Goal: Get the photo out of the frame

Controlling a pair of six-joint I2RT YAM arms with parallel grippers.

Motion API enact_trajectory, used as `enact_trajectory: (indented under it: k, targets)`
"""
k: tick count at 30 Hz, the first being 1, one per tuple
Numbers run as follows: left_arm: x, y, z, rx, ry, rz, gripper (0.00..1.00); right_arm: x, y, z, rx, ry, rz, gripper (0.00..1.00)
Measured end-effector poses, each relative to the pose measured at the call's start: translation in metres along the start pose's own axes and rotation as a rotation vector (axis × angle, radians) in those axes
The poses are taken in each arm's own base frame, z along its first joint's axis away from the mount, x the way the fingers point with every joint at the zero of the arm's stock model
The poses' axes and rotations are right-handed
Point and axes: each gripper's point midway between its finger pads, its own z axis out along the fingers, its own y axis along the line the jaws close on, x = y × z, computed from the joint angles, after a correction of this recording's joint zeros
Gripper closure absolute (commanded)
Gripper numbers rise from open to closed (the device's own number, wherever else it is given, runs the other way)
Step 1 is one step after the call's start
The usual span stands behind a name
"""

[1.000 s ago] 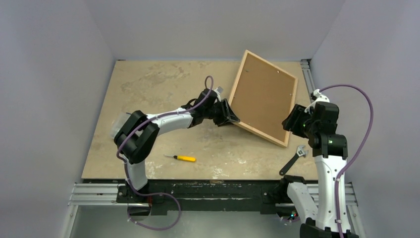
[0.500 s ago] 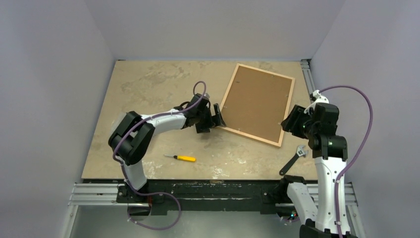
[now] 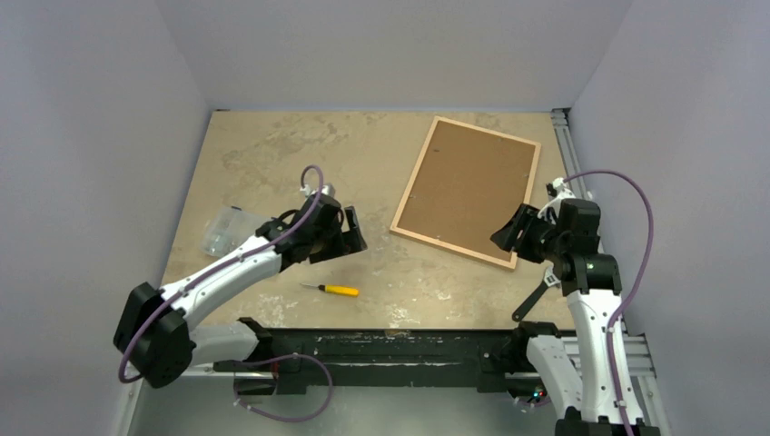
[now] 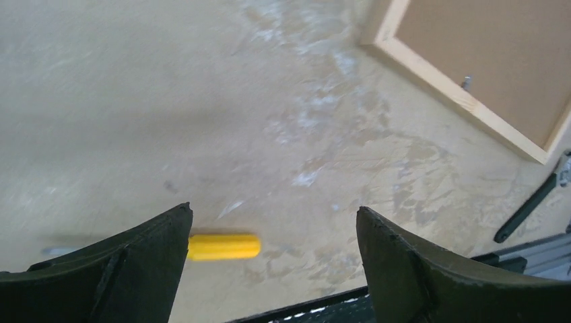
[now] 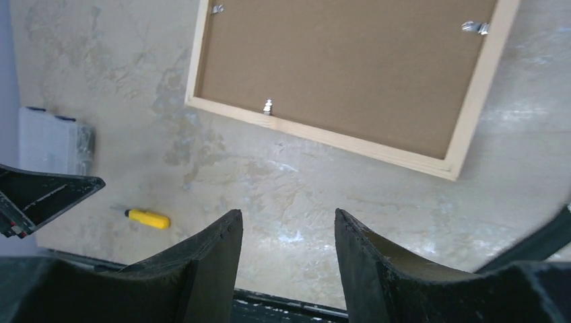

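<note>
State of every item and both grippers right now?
frame: lying flat, back side up
backing board: seated in the frame
photo: hidden, cannot tell
screwdriver: lying loose, ungripped
wrench: lying loose, ungripped
plastic container: set down, ungripped
left gripper: open, empty
right gripper: open, empty

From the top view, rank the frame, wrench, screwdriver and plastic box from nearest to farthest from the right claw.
From the right claw:
1. frame, its near right corner under the claw.
2. wrench, near edge, right side.
3. screwdriver, near edge, left of centre.
4. plastic box, far left.
</note>
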Motion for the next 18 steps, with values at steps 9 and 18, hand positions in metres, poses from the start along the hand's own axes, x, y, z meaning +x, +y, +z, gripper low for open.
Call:
enact_trajectory:
  k: [9,18]
  targets:
    - [0.036,0.063,-0.049,-0.199,-0.010,-0.270,0.00,0.088,0.074,0.030,-0.237,0.251,-0.115,0.48]
    - [0.062,0.088,-0.041,-0.242,0.010,-0.678,0.00,0.161,0.098,0.042,-0.325,0.395,-0.236,0.51]
